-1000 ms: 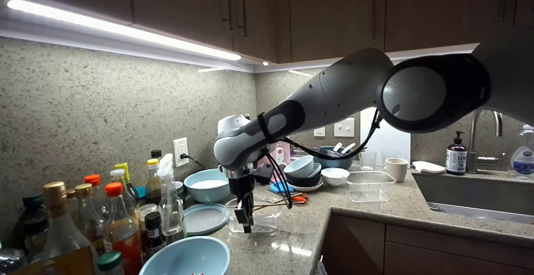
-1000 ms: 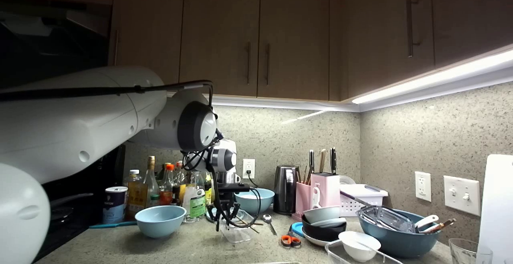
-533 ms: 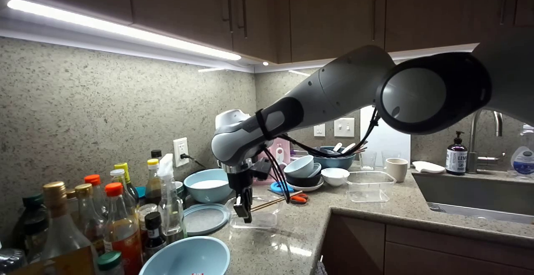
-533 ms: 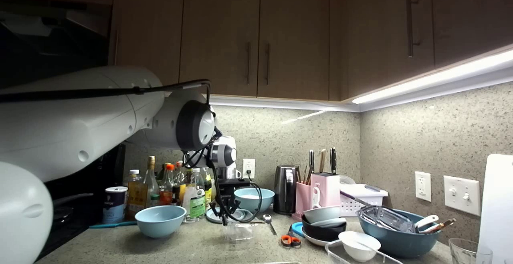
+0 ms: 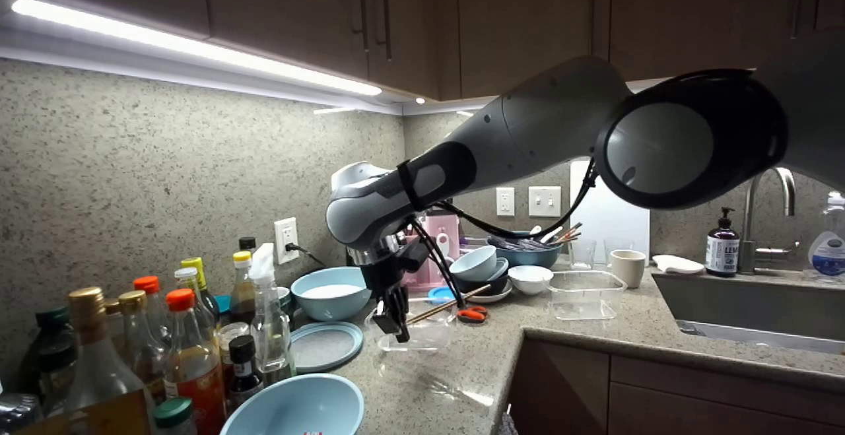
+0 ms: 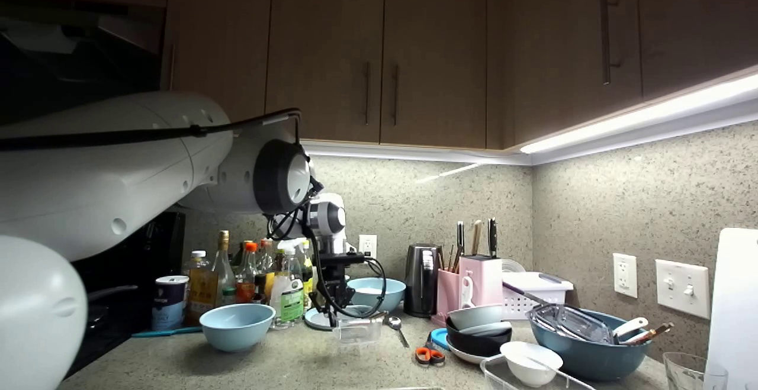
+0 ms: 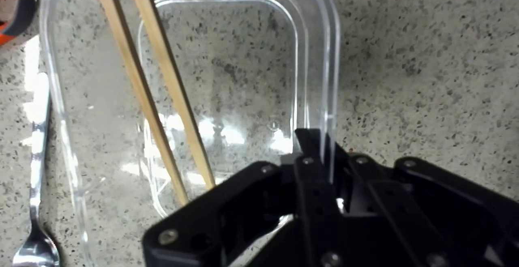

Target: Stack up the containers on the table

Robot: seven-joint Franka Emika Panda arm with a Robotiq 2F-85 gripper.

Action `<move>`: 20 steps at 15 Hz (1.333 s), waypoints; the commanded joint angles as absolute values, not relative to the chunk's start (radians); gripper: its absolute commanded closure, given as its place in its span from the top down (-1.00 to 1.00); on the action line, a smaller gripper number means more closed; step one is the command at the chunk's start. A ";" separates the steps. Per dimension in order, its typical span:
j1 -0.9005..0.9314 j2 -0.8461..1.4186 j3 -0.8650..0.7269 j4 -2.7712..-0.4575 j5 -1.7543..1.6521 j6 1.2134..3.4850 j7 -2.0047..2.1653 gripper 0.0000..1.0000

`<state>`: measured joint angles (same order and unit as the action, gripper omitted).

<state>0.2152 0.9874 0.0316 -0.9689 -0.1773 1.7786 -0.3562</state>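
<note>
The speckled counter (image 5: 455,389) bends at a front corner. Near its rear corner stands a deep blue bowl (image 6: 592,354), with nested bowls (image 6: 478,342) near it; a pale blue bowl (image 5: 327,308) sits near the back edge. Between that edge and the front corner, the claw (image 5: 396,331) is clenched on the rim of a clear container (image 7: 227,76). A soap bottle (image 5: 723,250) near the back edge reads "LEM", its smaller print illegible; two wooden sticks (image 7: 167,66) slant inside the container.
</note>
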 commanded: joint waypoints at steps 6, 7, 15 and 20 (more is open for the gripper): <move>0.220 0.827 0.036 -1.079 -0.161 1.777 -0.312 -0.97; 0.217 0.806 0.037 -1.094 -0.152 1.777 -0.301 -0.97; 0.204 0.547 0.038 -1.378 -0.043 1.812 -0.089 -0.97; 0.196 0.590 0.057 -1.308 -0.079 1.773 -0.102 -0.87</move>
<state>0.2126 0.5884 0.0326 -1.3134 -0.0652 1.7783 -0.1103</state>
